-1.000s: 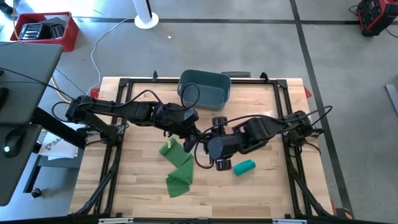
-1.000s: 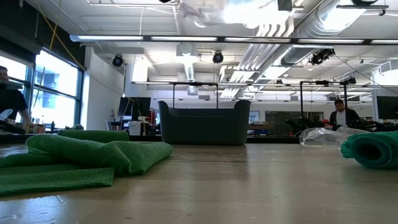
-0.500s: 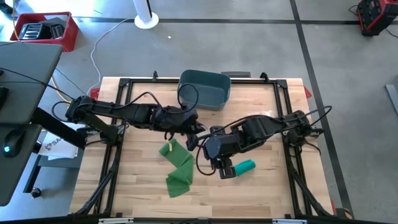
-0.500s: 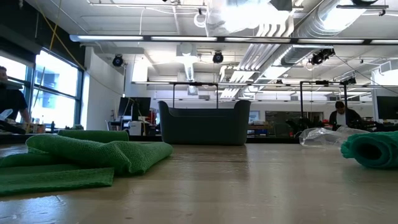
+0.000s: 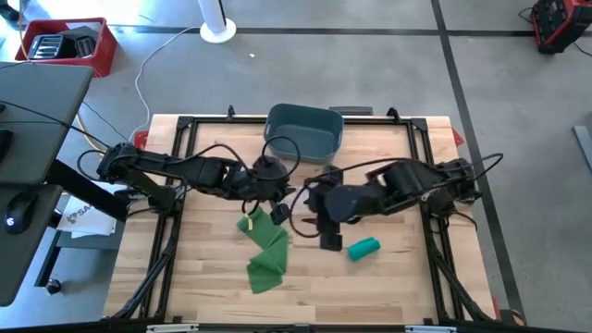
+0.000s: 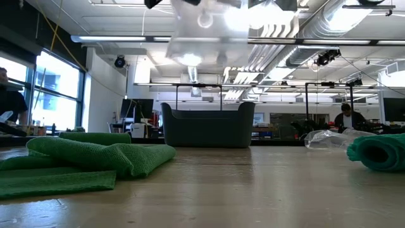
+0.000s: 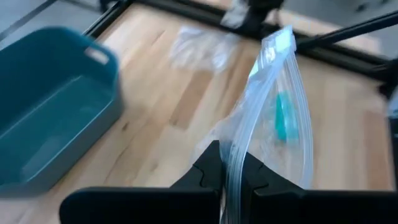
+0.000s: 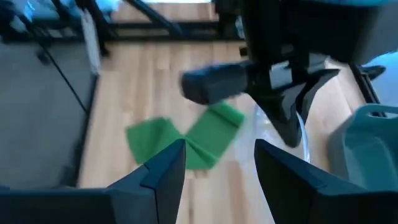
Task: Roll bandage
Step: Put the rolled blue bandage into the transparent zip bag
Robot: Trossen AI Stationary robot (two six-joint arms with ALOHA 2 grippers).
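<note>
- Bandage (image 5: 266,248): green strip lay loosely folded and unrolled on the table (image 5: 398,287), left of centre; a rolled one (image 5: 363,248) sat near the right gripper.
- Likely light, soft and limp; best pinched at a free end.
- Left gripper (image 7: 227,180) hung above the table, fingers clamped on a clear plastic bag (image 7: 273,118).
- Right gripper (image 8: 214,165) hovered mid-table, fingers parted, holding nothing.
- Bin (image 5: 305,131) stood at the far edge.

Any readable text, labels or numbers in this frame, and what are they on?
"SA...": partial dark print on the white sheet off the table's left edge in the high view; the rest is cut off and too small to read.
Nothing else is legible: the blue bin, clear plastic bag and green bandage show no print.
</note>
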